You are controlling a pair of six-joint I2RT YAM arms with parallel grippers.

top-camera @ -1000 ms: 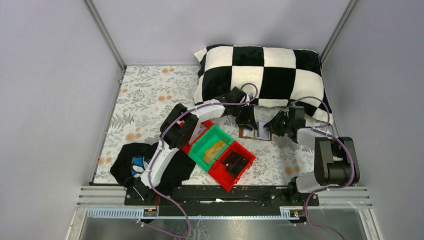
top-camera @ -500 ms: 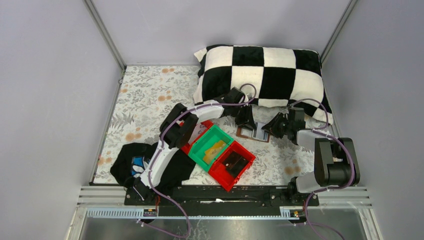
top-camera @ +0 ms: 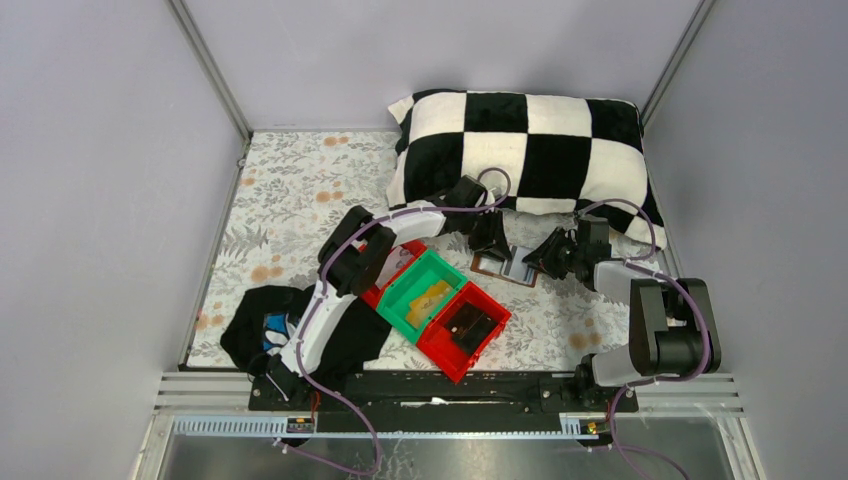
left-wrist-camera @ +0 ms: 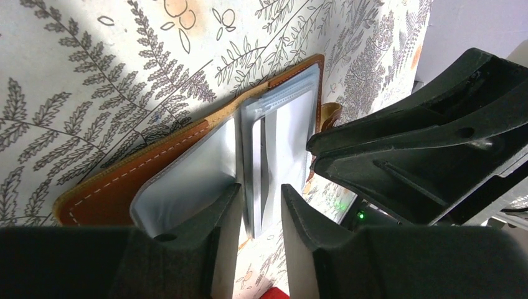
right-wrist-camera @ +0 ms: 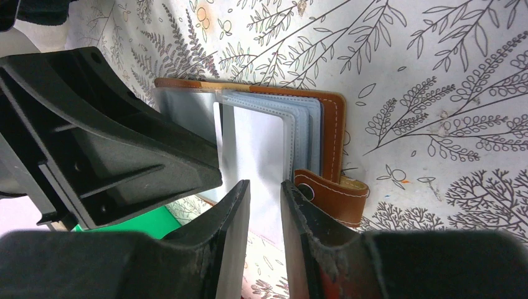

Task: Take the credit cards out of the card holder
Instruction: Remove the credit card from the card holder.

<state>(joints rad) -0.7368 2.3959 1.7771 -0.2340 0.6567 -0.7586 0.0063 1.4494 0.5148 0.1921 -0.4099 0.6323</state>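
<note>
Two-handed, straddled the credit cards [right-wrist-camera: 255, 143] in the card holder [left-wrist-camera: 112, 187] lying open on the counter [top-camera: 290, 200], left hand [left-wrist-camera: 259, 190] and right hand [right-wrist-camera: 264, 187] barely parted, clamped or not impossible to tell, and risked dragging the whole holder along by pinching sleeve with card.

My left arm [top-camera: 312, 330] and right arm [top-camera: 617, 272] are white shells with chunky black joints, thin purple cables [top-camera: 497, 170] looping along both. I see the left gripper [left-wrist-camera: 260, 190] and right gripper [right-wrist-camera: 264, 187] as ribbed black plastic.
</note>
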